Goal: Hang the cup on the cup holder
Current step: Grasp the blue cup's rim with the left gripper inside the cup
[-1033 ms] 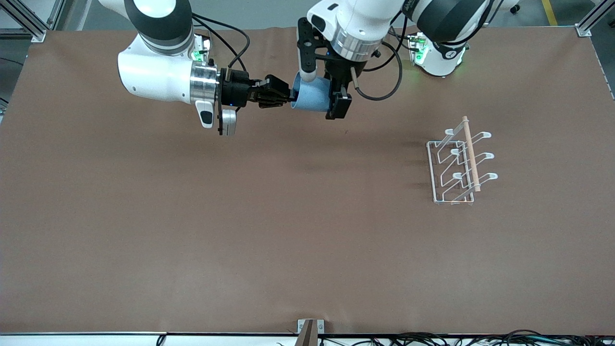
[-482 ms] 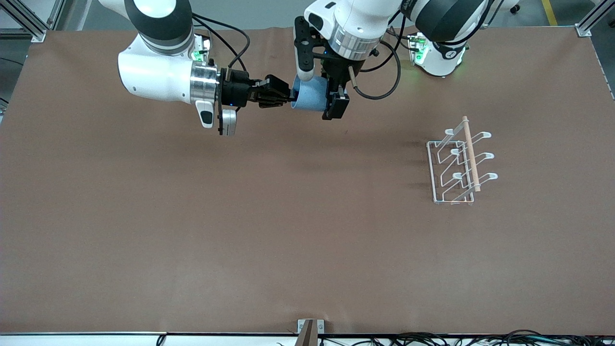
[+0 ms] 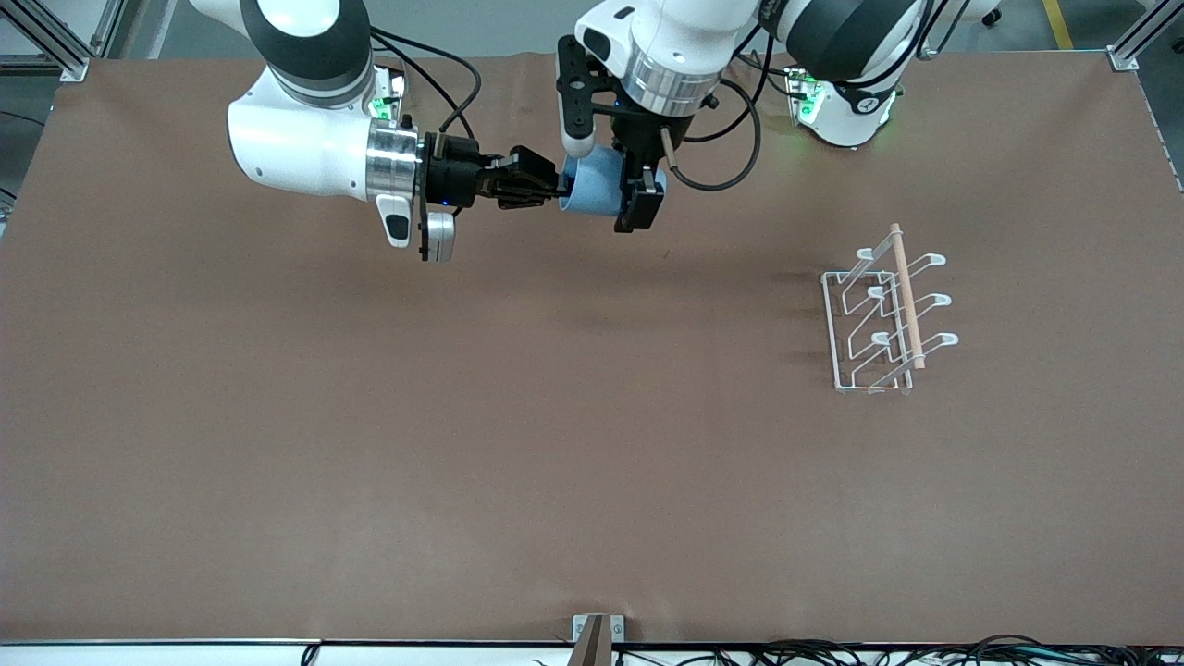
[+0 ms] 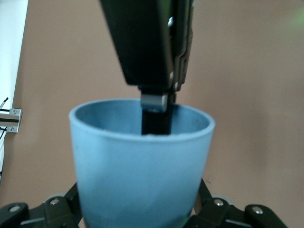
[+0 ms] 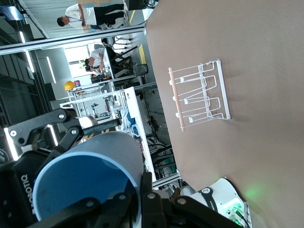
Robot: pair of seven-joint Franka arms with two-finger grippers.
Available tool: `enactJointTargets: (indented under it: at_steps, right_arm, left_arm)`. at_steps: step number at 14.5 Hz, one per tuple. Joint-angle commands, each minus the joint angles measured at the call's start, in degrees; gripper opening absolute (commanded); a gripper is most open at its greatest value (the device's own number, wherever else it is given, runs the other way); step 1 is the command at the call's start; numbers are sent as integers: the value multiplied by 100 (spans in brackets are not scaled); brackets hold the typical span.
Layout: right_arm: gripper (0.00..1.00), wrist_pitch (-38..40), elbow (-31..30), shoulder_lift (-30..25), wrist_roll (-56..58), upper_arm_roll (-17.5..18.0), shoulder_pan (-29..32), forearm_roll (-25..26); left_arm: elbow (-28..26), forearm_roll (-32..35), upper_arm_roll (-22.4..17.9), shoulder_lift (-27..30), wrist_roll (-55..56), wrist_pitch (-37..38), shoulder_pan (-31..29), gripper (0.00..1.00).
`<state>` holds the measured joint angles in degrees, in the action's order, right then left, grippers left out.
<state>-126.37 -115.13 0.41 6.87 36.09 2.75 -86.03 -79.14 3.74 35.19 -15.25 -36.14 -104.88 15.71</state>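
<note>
The blue cup (image 3: pixel 597 190) lies on its side in the air over the table's end nearest the robots' bases. My right gripper (image 3: pixel 555 192) is shut on its rim, with one finger (image 4: pixel 154 116) inside the mouth and the other outside. My left gripper (image 3: pixel 606 185) comes down from above and straddles the cup's (image 4: pixel 142 180) body, one jaw on each side close to the wall. Whether those jaws touch the wall is hidden. The white wire cup holder (image 3: pixel 883 314) with its wooden rod stands on the table toward the left arm's end, also seen in the right wrist view (image 5: pixel 199 95).
The brown table (image 3: pixel 555 416) stretches between the grippers and the front camera. A metal bracket (image 3: pixel 597 634) sits at the table's edge nearest that camera. Cables (image 3: pixel 731 157) hang round the left arm's wrist.
The left gripper's jaws have narrowed round the cup, and that hand has shifted slightly toward the right arm. The right gripper and the cup have stayed in place.
</note>
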Motion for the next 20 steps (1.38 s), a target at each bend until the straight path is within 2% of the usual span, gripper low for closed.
enactJointTargets:
  at_steps: [1, 3, 4, 5, 6, 9, 13, 14, 16, 17, 20]
  right_arm:
    - [5, 16, -106, -199, 51, 38, 32, -230]
    - [5, 16, -106, -199, 51, 38, 32, -229]
    - [5, 16, -106, -199, 51, 38, 32, -230]
    - [5, 16, -106, -199, 51, 38, 32, -221]
    - [5, 16, -106, -199, 51, 38, 32, -229]
    - [9, 24, -106, -199, 8, 38, 32, -221]
    - [11, 33, -106, -199, -19, 38, 32, -229]
    - [17, 33, -106, -199, -19, 38, 32, -221]
    - [94, 25, -106, -199, -19, 38, 32, -221]
    - [100, 24, -106, -199, -19, 38, 32, -221]
    - [100, 42, -106, -199, 7, 29, 41, -221]
  left_arm:
    - [171, 215, 58, -207, 168, -112, 116, 87]
    - [171, 373, 110, -216, 177, -112, 125, 77]
    - [171, 408, 128, -242, 168, -121, 116, 60]
    - [171, 539, 137, -259, -14, -130, 99, 30]
    - [162, 819, 154, -286, -451, -217, 90, 19]
    - [153, 971, 199, -286, -781, -393, 11, 3]
    - [145, 971, 199, -233, -772, -393, -7, 1]
    - [145, 962, 199, -224, -781, -393, -7, 1]
    - [136, 953, 190, -207, -790, -385, -16, 1]
    - [127, 945, 190, -189, -781, -367, -16, 1]
    - [66, 927, 164, -93, -772, -306, -16, 1]
